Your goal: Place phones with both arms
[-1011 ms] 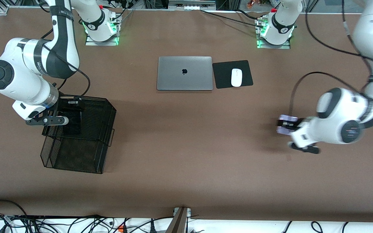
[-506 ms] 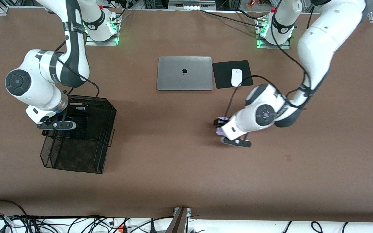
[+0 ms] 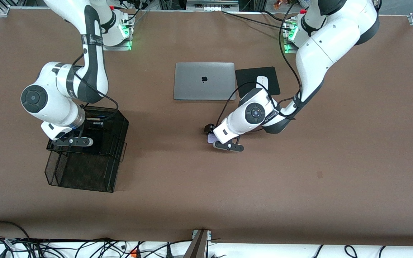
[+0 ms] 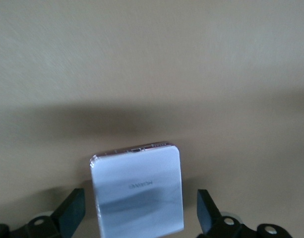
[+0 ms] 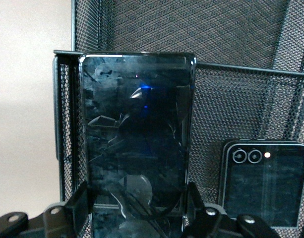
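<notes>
The lavender phone [image 4: 137, 191], let go by the left gripper [image 3: 210, 136], is on the bare table, away from the mesh basket [image 3: 118, 143], where the right gripper [image 5: 137, 206] clamps the slab [image 5: 137, 134] beside the two-lens phone [image 5: 263, 183].

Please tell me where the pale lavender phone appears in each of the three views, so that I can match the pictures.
Front view: the lavender phone is on the bare table between the left gripper's open fingers, nearer to the front camera than the laptop.
Left wrist view: it stands between the black fingers.
Right wrist view: not in it.
Shared landmark: the brown table.
</notes>
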{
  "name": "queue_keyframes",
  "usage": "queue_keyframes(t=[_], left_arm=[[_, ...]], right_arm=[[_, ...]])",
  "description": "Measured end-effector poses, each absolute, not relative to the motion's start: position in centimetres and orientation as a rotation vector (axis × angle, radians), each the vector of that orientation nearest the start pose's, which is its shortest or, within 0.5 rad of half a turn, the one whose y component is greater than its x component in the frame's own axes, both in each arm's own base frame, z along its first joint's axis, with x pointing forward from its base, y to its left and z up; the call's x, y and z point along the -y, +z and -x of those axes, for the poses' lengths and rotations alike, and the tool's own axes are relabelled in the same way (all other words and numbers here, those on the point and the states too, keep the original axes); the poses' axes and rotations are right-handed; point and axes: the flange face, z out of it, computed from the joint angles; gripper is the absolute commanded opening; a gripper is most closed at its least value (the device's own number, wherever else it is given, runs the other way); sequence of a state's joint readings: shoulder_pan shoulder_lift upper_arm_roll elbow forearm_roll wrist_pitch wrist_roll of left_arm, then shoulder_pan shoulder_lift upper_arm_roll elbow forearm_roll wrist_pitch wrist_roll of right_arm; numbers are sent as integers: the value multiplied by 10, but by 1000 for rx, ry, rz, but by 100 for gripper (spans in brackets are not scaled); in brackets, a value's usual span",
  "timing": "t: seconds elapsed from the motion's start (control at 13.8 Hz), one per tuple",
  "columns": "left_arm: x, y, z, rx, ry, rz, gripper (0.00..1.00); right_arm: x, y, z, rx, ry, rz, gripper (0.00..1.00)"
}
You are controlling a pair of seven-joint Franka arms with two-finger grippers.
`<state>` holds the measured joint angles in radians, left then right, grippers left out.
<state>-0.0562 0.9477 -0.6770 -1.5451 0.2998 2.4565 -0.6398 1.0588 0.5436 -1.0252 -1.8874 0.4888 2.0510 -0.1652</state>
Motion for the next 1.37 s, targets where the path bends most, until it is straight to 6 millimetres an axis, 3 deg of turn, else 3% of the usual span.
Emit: queue_keyframes(t=[0.07, 0.29, 0.36, 0.43, 0.79, 0.94, 1.16, 1.37], left_arm=[[401, 203, -596, -48, 98, 3482, 100], [335, 259, -634, 72, 112, 3391, 100], [310, 281, -642, 91, 139, 3342, 100], [287, 303, -645, 81, 175, 3286, 100], [175, 425, -660, -106, 348, 3112, 100], [127, 460, -669, -135, 354, 3114, 100], [78, 502, -671, -76, 266, 3098, 100], [45, 550, -649, -69, 206, 3097, 100]], right_arm=[[-90, 328, -603, -15, 124, 3174, 20], [-85, 316, -596, -31, 167, 3173, 25], [-84, 312, -593, -36, 182, 3174, 50], [-83, 308, -592, -39, 191, 3176, 100], [-87, 317, -598, -30, 158, 3176, 100], [-93, 332, -605, -13, 143, 3169, 100], [-103, 395, -622, 23, 163, 3144, 100], [-127, 455, -631, 71, 129, 3127, 100]])
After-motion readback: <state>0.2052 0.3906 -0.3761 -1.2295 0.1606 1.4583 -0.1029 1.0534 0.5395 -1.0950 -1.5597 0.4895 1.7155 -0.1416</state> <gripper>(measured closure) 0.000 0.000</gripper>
